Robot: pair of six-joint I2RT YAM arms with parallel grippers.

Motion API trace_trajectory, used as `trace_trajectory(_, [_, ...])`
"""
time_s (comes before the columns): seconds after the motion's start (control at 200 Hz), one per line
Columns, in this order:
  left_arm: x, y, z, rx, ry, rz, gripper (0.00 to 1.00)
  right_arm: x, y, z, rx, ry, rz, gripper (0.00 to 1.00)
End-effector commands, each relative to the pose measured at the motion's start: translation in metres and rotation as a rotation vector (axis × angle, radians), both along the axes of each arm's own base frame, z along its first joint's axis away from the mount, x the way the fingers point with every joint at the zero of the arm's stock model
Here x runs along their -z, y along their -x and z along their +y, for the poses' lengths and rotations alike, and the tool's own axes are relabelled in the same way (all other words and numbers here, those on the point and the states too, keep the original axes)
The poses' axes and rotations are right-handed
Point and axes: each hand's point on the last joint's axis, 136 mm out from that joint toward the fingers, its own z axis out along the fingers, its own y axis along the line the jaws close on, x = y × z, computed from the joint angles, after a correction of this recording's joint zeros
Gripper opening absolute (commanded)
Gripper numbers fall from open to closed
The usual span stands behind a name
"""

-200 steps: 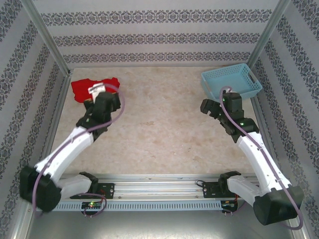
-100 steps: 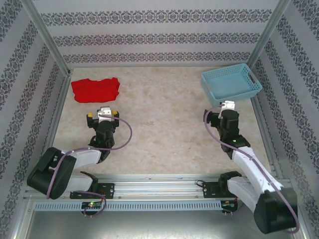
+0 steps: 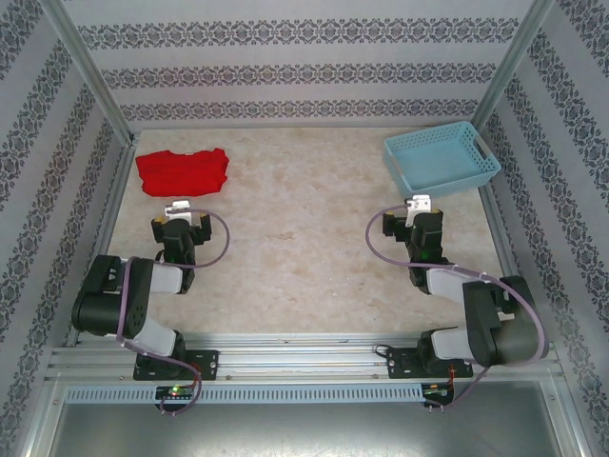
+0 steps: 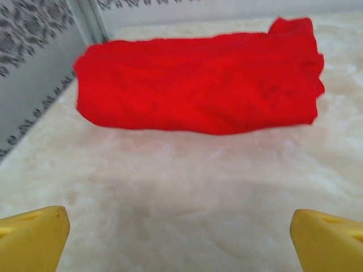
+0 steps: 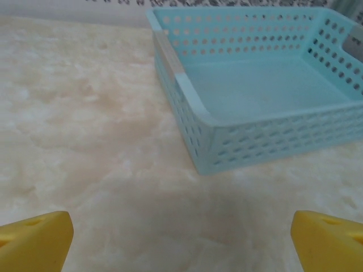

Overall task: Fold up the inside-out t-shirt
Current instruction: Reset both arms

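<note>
**In the far left corner, a red shirt lies bundled**

On the pale marbled table, the inside-out t-shirt lies as a compact, roughly rectangular bundle in the far left corner, close to the wall. The left gripper sits low just short of it, touching nothing, its jaws spread wide. Across the table, the right gripper sits just before the light blue basket, jaws likewise spread, holding nothing.

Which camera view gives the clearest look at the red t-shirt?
The left wrist view: the red t-shirt lies large and close, as a folded bundle. The top external view shows it small, far left on the table. The right wrist view faces the light blue basket.
</note>
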Motion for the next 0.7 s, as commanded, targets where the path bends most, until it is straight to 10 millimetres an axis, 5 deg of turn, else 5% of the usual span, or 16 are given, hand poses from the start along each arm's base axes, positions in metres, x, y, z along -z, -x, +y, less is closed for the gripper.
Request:
trace_trajectory(0.0, [-0.010, -0.015, -0.014, 0.074, 0.072, -0.077, 1.00, -0.017, -0.012, 0.006, -0.060, -0.016, -0.076, 0.98])
trace_trajectory(0.24, [-0.011, -0.016, -0.011, 0.064, 0.080, -0.075, 1.00, 0.001, -0.021, -0.018, 0.028, -0.093, -0.044, 0.98])
trace_trajectory(0.694, [-0.010, -0.014, -0.010, 0.063, 0.079, -0.075, 1.00, 0.000, -0.021, -0.017, 0.026, -0.088, -0.059, 0.98])
